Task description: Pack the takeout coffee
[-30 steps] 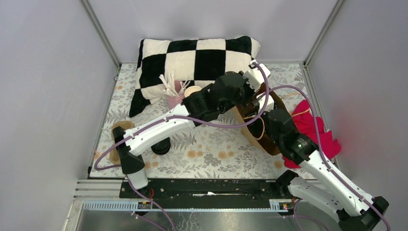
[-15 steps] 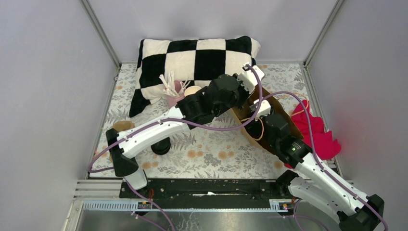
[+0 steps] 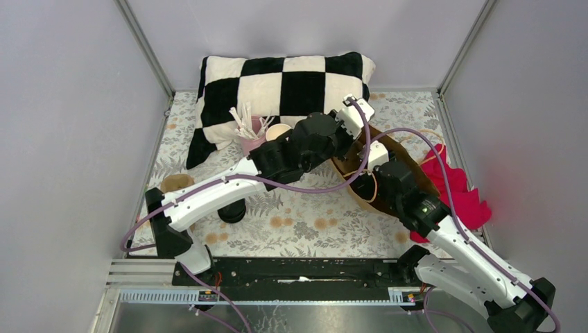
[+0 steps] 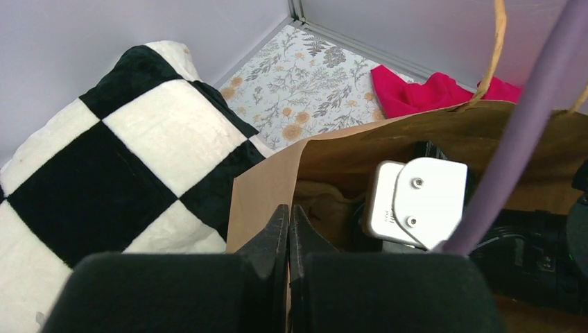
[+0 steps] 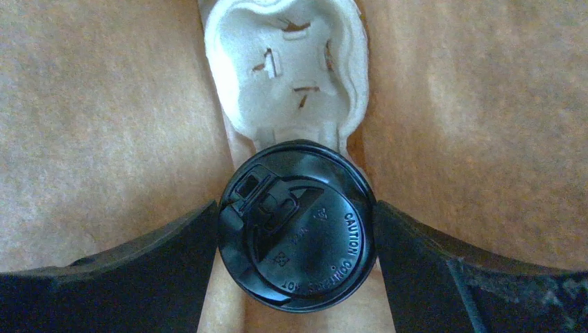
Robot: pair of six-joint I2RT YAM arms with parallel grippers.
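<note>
While left fingers (image 4: 272, 239), clamped on paper bag (image 4: 262, 189), drift leftward, right fingers (image 5: 170, 260) flank the takeout coffee (image 5: 298, 225), grip unclear.

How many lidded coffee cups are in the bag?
1: the takeout coffee sits in the paper bag, between the jaws of the right gripper, beside an empty carrier slot. Others may be hidden.

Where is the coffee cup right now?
In the right wrist view, the takeout coffee stands inside the brown paper bag, flanked by the fingers of the right tool, beside an empty white tray pocket.
</note>
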